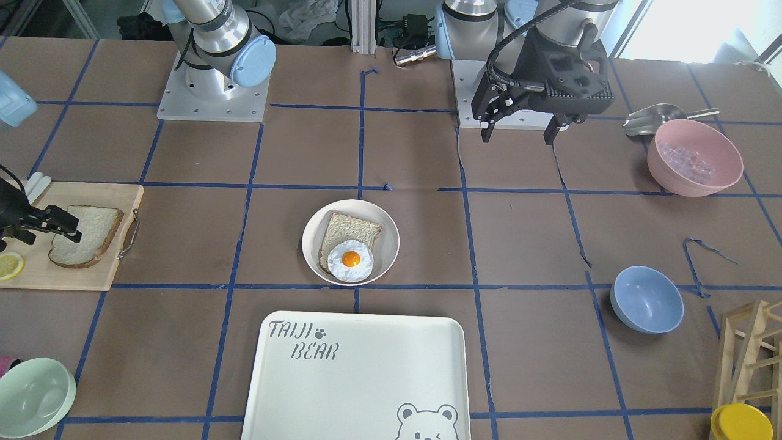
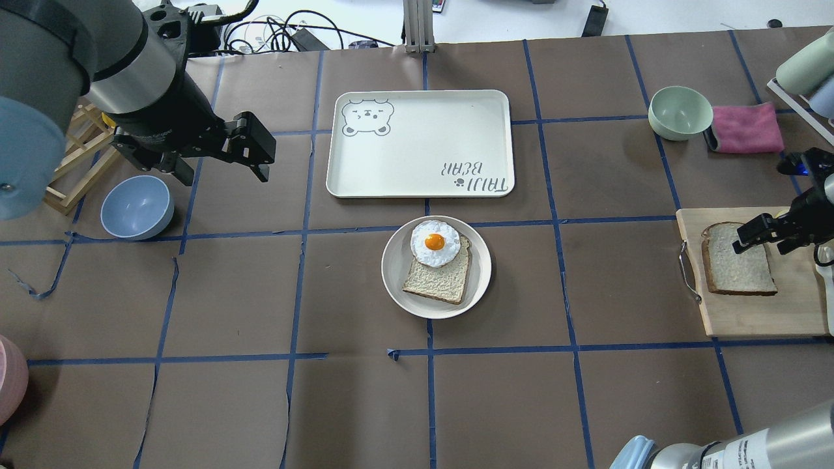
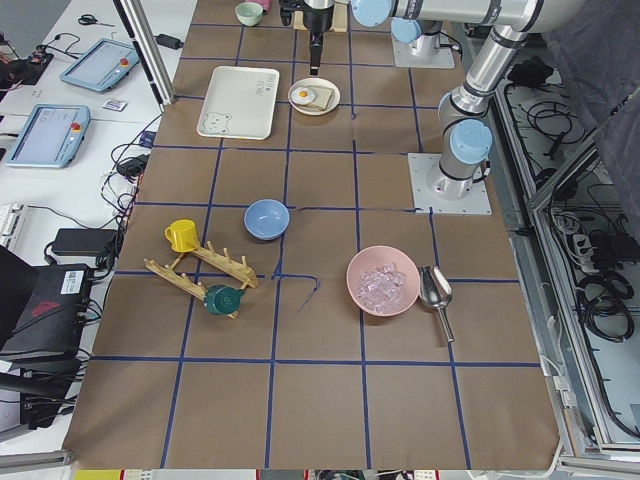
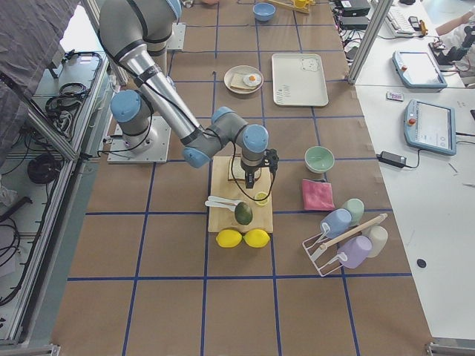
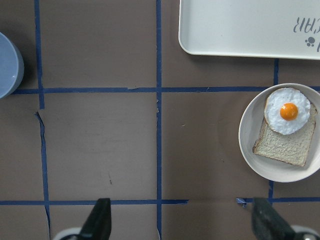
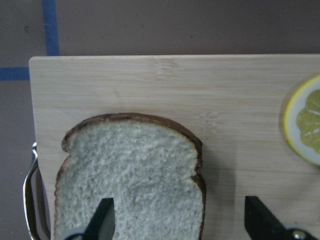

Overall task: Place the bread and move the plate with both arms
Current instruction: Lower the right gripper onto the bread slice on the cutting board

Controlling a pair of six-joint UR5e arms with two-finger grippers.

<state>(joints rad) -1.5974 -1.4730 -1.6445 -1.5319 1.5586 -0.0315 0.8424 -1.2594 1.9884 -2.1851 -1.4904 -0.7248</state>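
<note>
The bread (image 1: 91, 232) is a thick slice lying flat on a wooden cutting board (image 1: 79, 275); it also shows in the overhead view (image 2: 739, 264) and the right wrist view (image 6: 130, 175). My right gripper (image 1: 66, 226) (image 2: 748, 236) (image 6: 181, 216) is open low over the slice, one finger over the crumb and the other over the bare board. The plate (image 1: 313, 232) (image 2: 397, 260) (image 5: 249, 125) sits mid-table with a thin tan slice and a fried egg (image 1: 350, 260) on it. My left gripper (image 1: 519, 132) (image 2: 225, 174) (image 5: 183, 219) is open and empty, raised above the table to the plate's side.
The white "TAIJI BEAR" tray (image 1: 360, 379) lies just beyond the plate. A blue bowl (image 1: 646, 299), a pink bowl of ice (image 1: 694, 157) and a scoop stand on my left side. A mint bowl (image 1: 33, 397) and a pink cloth (image 2: 746, 127) are near the board, and a lemon slice (image 1: 11, 266) is on it.
</note>
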